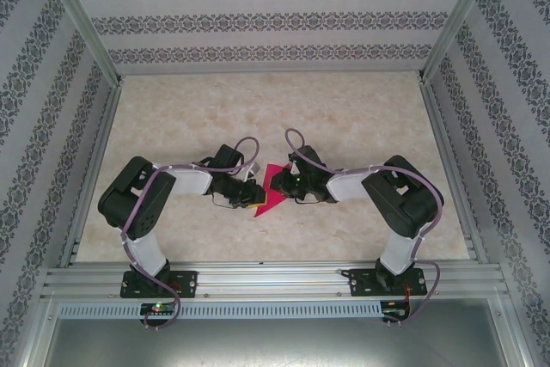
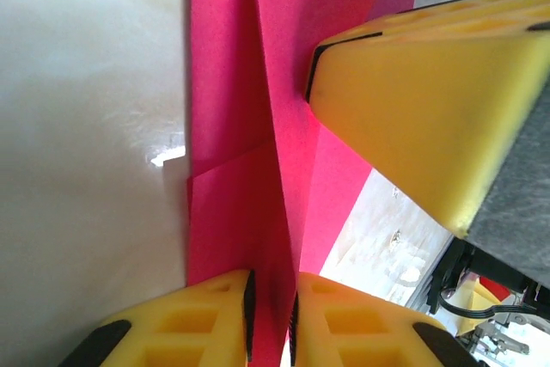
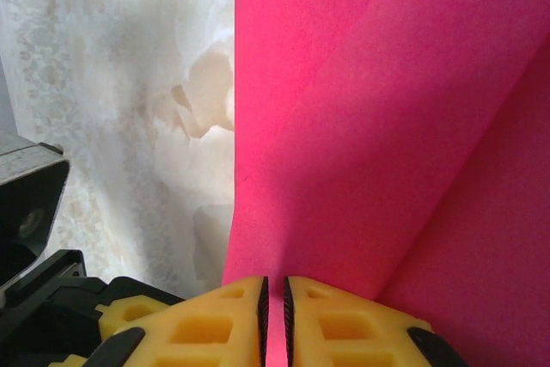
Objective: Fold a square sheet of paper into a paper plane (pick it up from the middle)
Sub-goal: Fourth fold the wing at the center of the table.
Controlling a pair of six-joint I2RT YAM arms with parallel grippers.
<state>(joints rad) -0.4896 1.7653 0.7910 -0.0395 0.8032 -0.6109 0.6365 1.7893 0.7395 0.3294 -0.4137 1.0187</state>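
The partly folded sheet of paper (image 1: 268, 195) lies mid-frame over the counter (image 1: 344, 118), between both tools. The right tool (image 3: 273, 294) is clamped on its edge. The left tool (image 2: 272, 298) straddles the crease, which runs straight up-frame from it; whether it pinches, I cannot tell.

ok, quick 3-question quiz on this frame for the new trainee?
1. True or false: the pink paper lies flat and unfolded on the table.
2. What sits between the jaws of the right gripper? A) nothing B) the pink paper C) a cable
3. Fill in: from above, the pink paper sits ___ the left gripper and the right gripper.
Key: 1 false, it shows creases and folded flaps; 2 B; 3 between.
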